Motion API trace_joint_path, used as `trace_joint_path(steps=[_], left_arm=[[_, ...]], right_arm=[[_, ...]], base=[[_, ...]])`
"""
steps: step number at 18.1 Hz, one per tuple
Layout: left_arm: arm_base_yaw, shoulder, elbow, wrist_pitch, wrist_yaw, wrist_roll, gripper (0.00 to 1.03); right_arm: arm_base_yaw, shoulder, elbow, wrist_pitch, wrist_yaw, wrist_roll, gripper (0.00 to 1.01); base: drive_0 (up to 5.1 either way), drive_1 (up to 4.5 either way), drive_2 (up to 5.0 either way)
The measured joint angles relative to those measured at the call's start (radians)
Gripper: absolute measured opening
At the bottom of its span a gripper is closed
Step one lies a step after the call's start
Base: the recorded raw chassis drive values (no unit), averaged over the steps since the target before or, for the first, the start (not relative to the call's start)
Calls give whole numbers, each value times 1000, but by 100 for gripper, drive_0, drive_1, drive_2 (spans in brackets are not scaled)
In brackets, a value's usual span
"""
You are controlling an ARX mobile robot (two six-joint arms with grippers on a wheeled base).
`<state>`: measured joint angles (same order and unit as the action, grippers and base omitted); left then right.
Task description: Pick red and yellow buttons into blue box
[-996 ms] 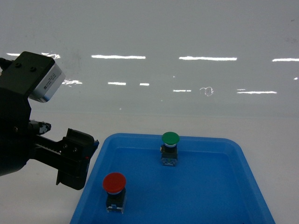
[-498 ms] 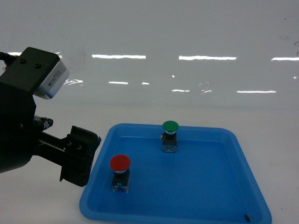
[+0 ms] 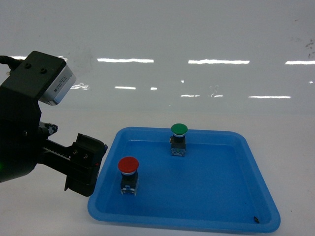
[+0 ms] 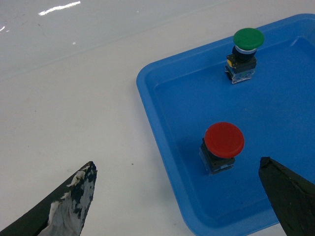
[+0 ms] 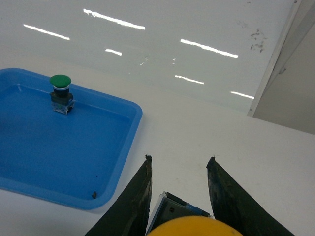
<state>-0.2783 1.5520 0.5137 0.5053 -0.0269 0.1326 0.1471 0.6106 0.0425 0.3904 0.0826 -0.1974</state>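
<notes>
Tray (image 3: 256, 167) higher in head view than before, red button (image 3: 128, 165) upright

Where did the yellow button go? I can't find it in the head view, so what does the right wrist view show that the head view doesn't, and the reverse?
Only the right wrist view shows the yellow button, at the bottom edge between the fingers of the right tool, which looks shut on it, plus a grey panel edge at right. Of the two, only the head view shows the red button standing in the blue tray and the left tool beside the tray's left rim. Both show the tray, the green button and the white table.
</notes>
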Motion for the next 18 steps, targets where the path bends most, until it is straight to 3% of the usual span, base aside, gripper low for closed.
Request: trace_joint_path(steps=[3, 8, 13, 18], left_arm=[[5, 10, 10, 4, 0, 3, 98], [10, 21, 18, 9, 1, 7, 98], [20, 39, 27, 13, 0, 7, 98], [8, 47, 43, -32, 4, 2, 98]], right_arm=[[-3, -6, -15, 23, -4, -11, 30], [9, -149, 51, -80, 24, 3, 30], [-41, -443, 59, -397, -8, 13, 30], [-23, -416, 35, -365, 3, 13, 30]], base=[[0, 0, 0], [0, 0, 0], [0, 0, 0], [0, 0, 0]])
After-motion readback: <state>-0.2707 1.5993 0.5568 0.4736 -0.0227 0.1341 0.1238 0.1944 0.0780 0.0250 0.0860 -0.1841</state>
